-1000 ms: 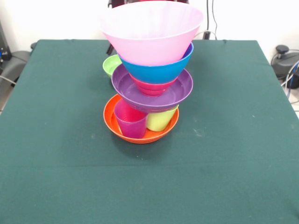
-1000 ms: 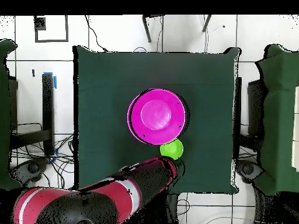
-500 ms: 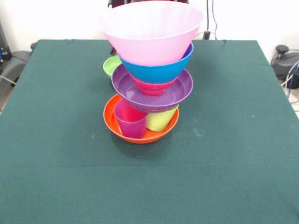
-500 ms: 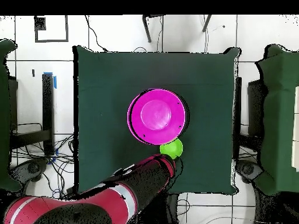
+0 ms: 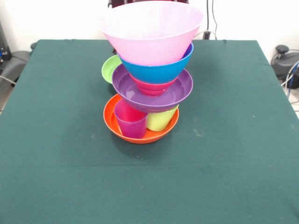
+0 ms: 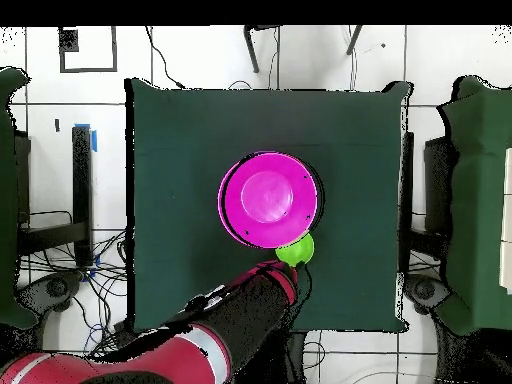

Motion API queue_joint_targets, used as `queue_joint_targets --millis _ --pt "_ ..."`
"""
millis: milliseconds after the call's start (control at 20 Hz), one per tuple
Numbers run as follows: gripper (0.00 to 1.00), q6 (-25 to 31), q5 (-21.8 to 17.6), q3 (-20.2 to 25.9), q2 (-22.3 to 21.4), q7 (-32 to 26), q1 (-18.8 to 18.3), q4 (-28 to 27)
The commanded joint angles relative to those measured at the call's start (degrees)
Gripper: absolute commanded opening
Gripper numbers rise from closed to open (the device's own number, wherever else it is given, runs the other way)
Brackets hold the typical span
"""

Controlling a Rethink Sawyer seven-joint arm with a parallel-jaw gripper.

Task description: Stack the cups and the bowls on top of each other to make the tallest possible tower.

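Observation:
The tower (image 5: 150, 74) stands mid-table. At its base an orange bowl (image 5: 117, 129) holds a purple cup (image 5: 130, 122) and a lime green cup (image 5: 161, 120). Stacked on them are a purple bowl (image 5: 182, 88), a small red bowl (image 5: 152, 87), a blue bowl (image 5: 159, 71) and a big pink bowl (image 5: 152, 30). From overhead only the pink bowl (image 6: 270, 198) shows. A small green bowl (image 5: 110, 68) sits tilted behind the tower, and overhead this green bowl (image 6: 296, 249) lies at the tip of my arm (image 6: 270, 290). The gripper is hidden under the arm's end.
The dark green table (image 5: 56, 177) has open cloth on all sides of the tower. Black gear and cables (image 5: 285, 60) sit off the table's far right corner. Dark furniture (image 6: 470, 200) flanks the table in the overhead view.
My arm has swung in toward the green bowl. The bowl has shifted slightly and now tilts its opening more toward the front camera. The tower has not moved.

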Motion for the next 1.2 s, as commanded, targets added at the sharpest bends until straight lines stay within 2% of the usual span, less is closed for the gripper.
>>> queue_joint_targets --millis 50,350,700,1050,1200 --pt "1.0 5.49 -2.69 7.61 -3.28 -2.81 -0.62 -2.1" --pt "1.0 7.28 -3.32 9.05 -4.74 -3.52 -1.51 -1.96" --pt "1.0 7.43 -3.96 9.97 -4.46 -3.33 -1.77 -2.13" --pt "1.0 5.92 -3.68 15.09 -2.88 -2.62 -3.65 -2.76" --pt "1.0 6.66 -3.72 19.16 -3.2 -3.16 -6.59 -1.57"
